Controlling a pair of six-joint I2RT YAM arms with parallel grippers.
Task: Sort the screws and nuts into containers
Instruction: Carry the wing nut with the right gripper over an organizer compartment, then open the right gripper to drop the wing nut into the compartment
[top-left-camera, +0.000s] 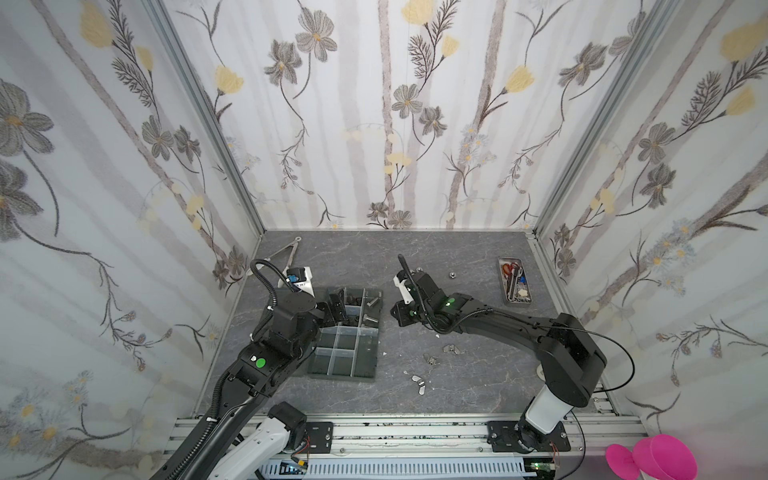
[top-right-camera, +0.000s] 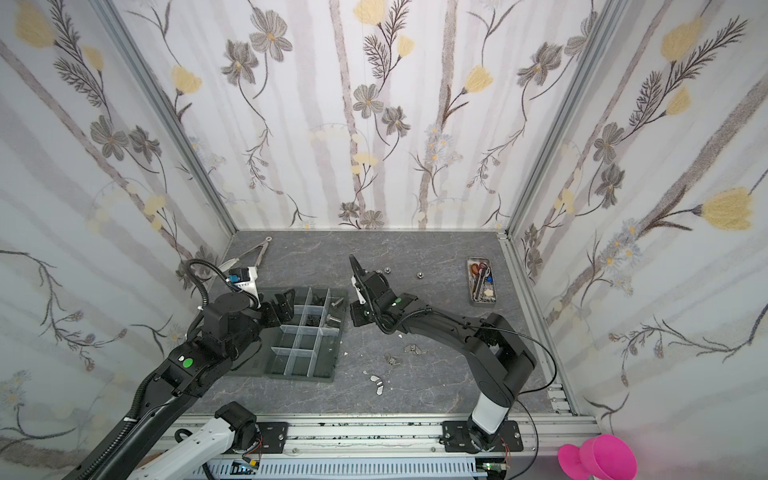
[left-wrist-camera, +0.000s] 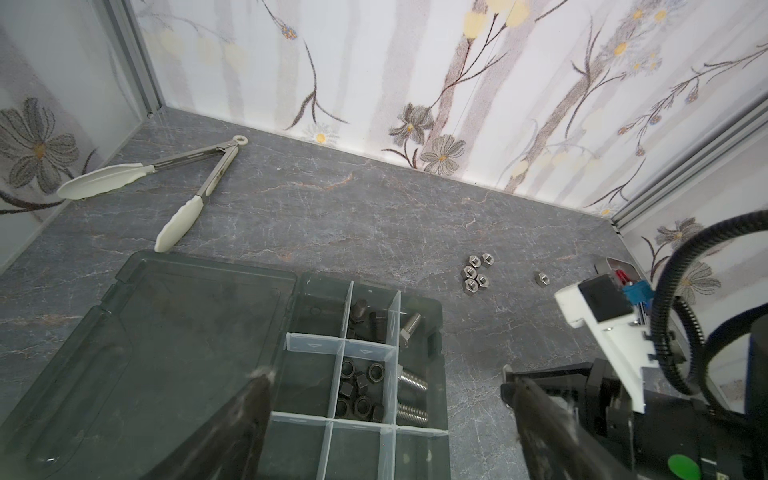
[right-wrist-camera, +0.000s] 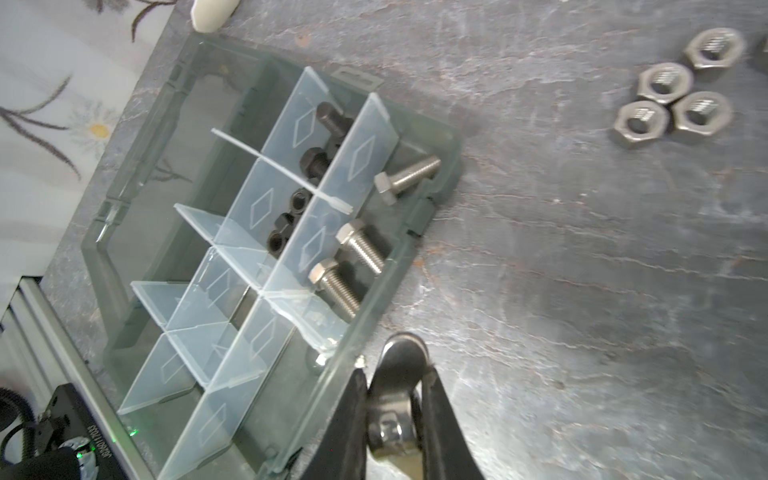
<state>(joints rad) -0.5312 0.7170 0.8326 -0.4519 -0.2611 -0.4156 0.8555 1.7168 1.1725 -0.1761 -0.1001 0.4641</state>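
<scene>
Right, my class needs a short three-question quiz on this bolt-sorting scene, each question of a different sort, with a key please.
1. True or false: the right pincer is shut on a silver wing nut.
2. Fill in: the cell beside the black nuts holds two silver ____.
3. Where do the silver hex nuts lie? A in that cell; B loose on the table; C in the scissors tin.
Key: 1 true; 2 screws; 3 B.
</scene>
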